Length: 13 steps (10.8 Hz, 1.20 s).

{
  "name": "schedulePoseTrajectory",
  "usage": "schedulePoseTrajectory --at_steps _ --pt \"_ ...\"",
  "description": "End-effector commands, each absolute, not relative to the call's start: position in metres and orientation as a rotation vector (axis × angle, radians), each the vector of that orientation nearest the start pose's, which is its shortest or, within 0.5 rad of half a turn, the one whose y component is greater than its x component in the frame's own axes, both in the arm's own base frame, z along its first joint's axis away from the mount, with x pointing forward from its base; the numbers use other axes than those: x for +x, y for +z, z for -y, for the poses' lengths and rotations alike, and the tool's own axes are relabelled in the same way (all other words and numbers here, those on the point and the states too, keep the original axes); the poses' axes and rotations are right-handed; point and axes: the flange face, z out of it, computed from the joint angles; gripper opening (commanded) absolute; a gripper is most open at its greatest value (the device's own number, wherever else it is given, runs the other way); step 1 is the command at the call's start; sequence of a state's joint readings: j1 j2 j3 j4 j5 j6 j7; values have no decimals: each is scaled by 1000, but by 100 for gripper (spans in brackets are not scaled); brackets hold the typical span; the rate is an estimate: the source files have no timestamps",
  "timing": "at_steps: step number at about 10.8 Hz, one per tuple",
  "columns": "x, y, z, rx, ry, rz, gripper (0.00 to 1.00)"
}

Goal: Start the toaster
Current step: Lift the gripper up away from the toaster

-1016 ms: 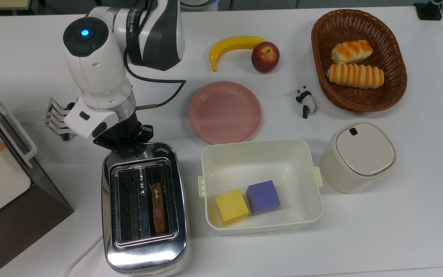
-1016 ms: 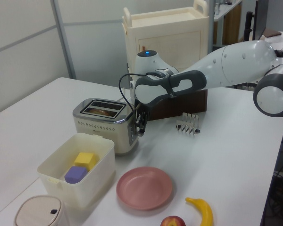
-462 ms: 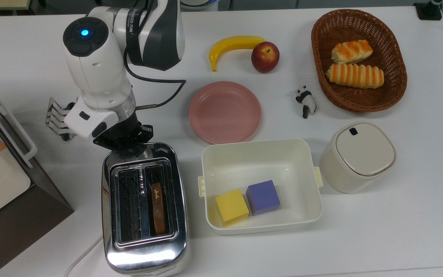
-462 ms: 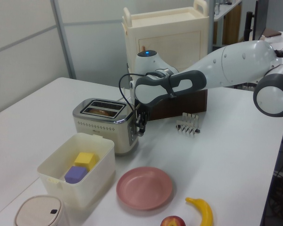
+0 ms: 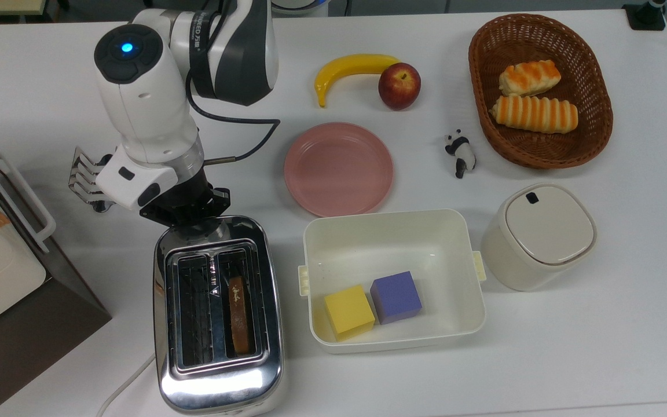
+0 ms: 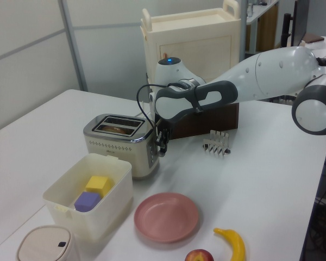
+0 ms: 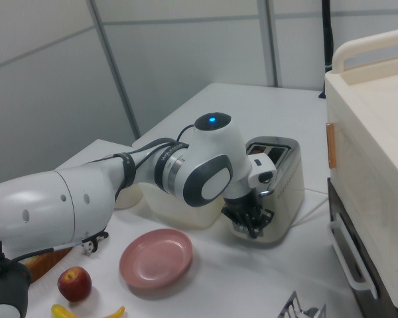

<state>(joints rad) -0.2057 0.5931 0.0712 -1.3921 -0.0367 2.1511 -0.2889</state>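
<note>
Pressing in against the end face of the toaster (image 5: 217, 315), the gripper (image 5: 186, 215) points down at the end where the lever sits; its jaws are closed. Its tip is also seen against that same end in the left view (image 6: 162, 145) and the right view (image 7: 251, 222). The toaster stands near the front edge of the white table (image 5: 600, 324), at the top view's lower left, with a browned slice (image 5: 239, 315) sunk in the slot on the top view's right and a white cord (image 5: 122, 385) trailing off its near corner. Just beside it on the top view's right sits a cream tub (image 5: 394, 229) holding a yellow cube (image 5: 349, 311) and a purple cube (image 5: 396, 297). Beyond the tub lies a pink plate (image 5: 338, 168). A small wire toast rack (image 5: 83, 176) stands behind the arm's wrist, and a white-and-brown boxy appliance (image 5: 3, 272) fills the top view's left edge.
</note>
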Motion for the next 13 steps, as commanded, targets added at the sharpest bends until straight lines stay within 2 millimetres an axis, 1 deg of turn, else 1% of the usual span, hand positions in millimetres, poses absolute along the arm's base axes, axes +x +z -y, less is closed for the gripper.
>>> schedulePoseTrajectory --at_steps 1,5,7,9,10,11,12,13 --pt "714 403 106 -3156 -235 251 0" --pt "691 500 105 -3175 -326 257 0" --pt "676 525 101 -3177 -272 266 0" --pt "664 537 93 -3174 -198 266 0" --pt "654 544 86 -3166 -129 281 0" --pt "645 551 71 -3158 -59 310 0" --pt "638 560 59 -3153 -33 330 0" --pt "633 564 52 -3155 -11 311 0"
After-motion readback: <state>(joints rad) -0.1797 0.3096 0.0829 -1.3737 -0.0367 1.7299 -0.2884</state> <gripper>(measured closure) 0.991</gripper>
